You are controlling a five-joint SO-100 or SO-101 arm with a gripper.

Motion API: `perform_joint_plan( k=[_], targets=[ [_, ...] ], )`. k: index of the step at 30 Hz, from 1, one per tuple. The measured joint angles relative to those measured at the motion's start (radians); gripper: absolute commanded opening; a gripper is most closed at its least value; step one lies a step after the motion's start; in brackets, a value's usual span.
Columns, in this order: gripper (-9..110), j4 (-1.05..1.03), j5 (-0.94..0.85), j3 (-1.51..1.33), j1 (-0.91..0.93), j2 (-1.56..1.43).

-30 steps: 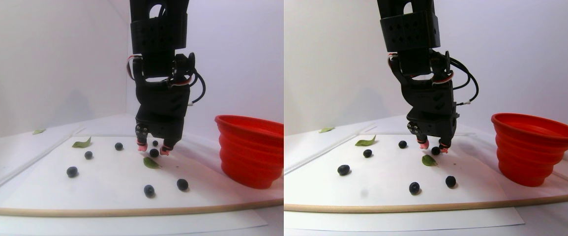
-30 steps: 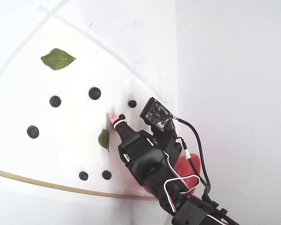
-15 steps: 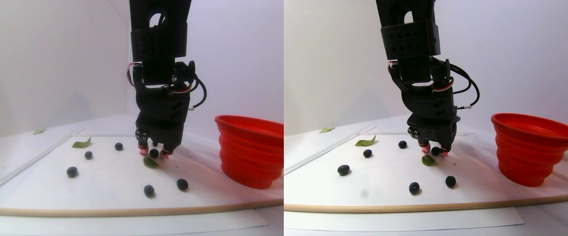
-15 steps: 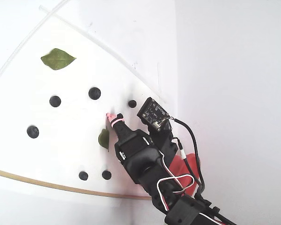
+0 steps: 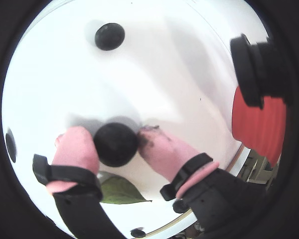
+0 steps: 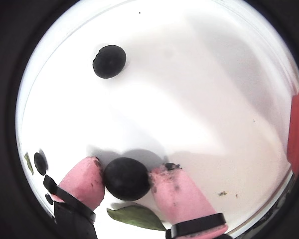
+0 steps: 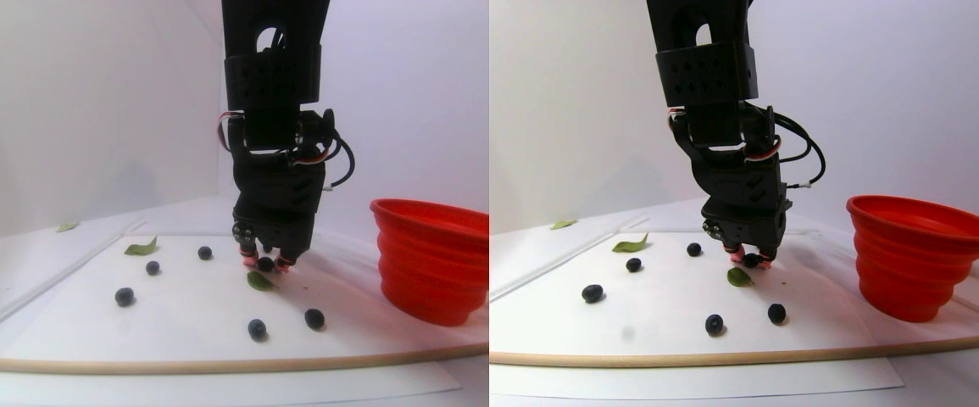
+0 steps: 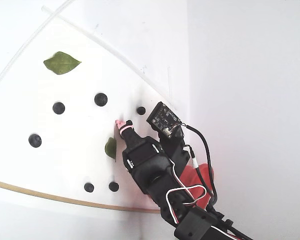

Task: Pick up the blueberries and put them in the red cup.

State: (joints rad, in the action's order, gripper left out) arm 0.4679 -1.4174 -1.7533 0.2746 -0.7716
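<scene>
In a wrist view the claw [image 5: 115, 144] has its two pink fingertips [image 5: 77, 149] pressed against either side of one blueberry [image 5: 114, 144], clamped on it just above the white table [image 5: 154, 64]. A second berry [image 5: 109, 36] lies farther off toward the top left, a green leaf [image 5: 120, 190] sits under the claw, and a slice of the red cup [image 5: 259, 124] shows at the right edge behind a black lens housing [image 5: 256, 69].

In another wrist view the same berry [image 6: 126, 178] sits tight between the pink tips, the right one smudged dark. Another berry [image 6: 109, 61] rests far at upper left, a small one [image 6: 40, 163] at the left edge, and the leaf [image 6: 137, 217] lies near the bottom.

In the left half of the stereo pair the arm [image 7: 273, 127] reaches straight down, its claw [image 7: 265, 263] at the table with the berry between the tips. Loose blueberries [image 7: 124, 296] are scattered left and near; the red cup [image 7: 431, 259] stands upright at the right, well apart.

In the fixed view from above, the claw [image 8: 124, 124] points to the upper left among scattered berries [image 8: 100, 99], with a large leaf [image 8: 61, 63] far at upper left
</scene>
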Motion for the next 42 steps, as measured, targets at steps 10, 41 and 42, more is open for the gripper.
perform_joint_plan(
  k=[10,41,42],
  targets=[
    [15,0.012,-0.008,0.002,-0.002,0.000],
    [14,-0.026,-0.097,-0.132,-0.002,-0.144],
    [14,-0.031,-0.098,-0.138,-0.002,-0.155]
  ],
)
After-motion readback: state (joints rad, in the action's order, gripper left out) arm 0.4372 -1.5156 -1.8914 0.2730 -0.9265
